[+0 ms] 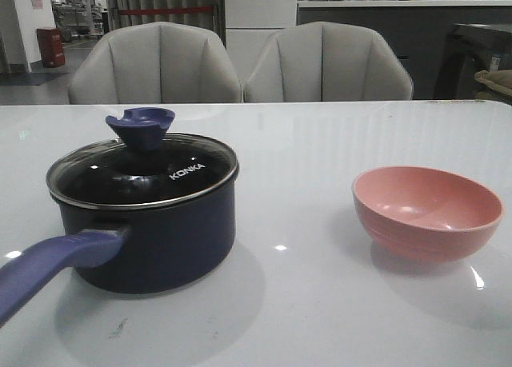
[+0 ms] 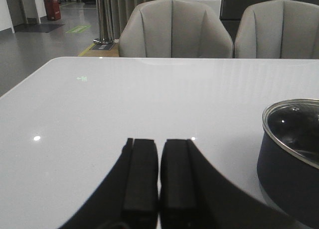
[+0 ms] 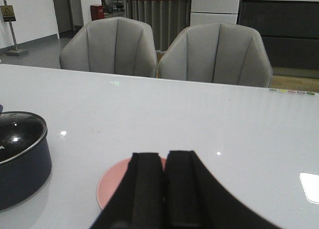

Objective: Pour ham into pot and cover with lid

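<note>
The dark navy pot stands on the white table at the left, its purple-blue handle pointing to the near left. The glass lid with the blue knob and "KONKA" lettering sits on the pot. No ham shows; the pot's inside is dark under the lid. Neither gripper shows in the front view. My left gripper is shut and empty, over bare table beside the pot. My right gripper is shut and empty, above the pink bowl, with the pot off to one side.
The pink bowl stands at the right of the table and looks empty. Two grey chairs stand behind the far edge. A white flat patch shows on the table in the right wrist view.
</note>
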Controlling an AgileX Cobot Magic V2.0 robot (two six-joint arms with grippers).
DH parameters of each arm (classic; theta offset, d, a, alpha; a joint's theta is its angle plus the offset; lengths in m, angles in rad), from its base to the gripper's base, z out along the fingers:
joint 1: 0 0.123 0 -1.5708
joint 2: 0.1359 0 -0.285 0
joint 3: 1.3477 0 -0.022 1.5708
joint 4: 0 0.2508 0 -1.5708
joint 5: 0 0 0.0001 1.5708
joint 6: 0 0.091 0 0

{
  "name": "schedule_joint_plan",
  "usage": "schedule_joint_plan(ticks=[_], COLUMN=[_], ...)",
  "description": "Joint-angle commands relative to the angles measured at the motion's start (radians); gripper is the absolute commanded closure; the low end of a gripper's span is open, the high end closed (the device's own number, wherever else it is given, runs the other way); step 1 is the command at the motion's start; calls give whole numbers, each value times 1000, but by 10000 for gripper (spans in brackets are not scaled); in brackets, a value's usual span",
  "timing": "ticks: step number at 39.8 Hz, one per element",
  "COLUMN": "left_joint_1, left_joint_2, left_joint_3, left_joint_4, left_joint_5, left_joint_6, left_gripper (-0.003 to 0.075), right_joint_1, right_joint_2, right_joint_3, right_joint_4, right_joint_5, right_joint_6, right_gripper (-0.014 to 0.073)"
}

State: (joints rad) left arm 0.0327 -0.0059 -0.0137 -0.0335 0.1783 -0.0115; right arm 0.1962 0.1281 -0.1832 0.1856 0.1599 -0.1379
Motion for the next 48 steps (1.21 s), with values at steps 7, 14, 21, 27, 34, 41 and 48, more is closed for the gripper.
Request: schedule_joint_plan(ticks=[7,14,21,27,34,41,48], left_joint_1=[-38,-90,-96,-96,-96,-96,-96], left_joint_2=[-22,-22,-22,-22,-22,-22,-22], left_joint_3=[52,52,52,52,52,52,52], left_joint_4=[24,26,26,26,26,26,26], left_joint_5=[-223,-242,-242,-242,-242,-242,-242], left_joint_6=[-37,-37,-37,-37,-37,-37,-37], left_gripper=[606,606,606,606,606,606,606], right_joint_1=[1,1,1,1,1,1,1], right_joint_2=[8,8,8,8,8,8,8], right_joint_3=[-25,-25,-25,-25,-25,-25,-25], right_joint_4=[3,3,3,3,3,3,3], right_joint_5=[-73,-73,-73,-73,-73,-73,-73], right_joint_6=[-9,-9,-9,-9,-9,-9,-9], right_gripper=[452,452,452,452,452,452,452])
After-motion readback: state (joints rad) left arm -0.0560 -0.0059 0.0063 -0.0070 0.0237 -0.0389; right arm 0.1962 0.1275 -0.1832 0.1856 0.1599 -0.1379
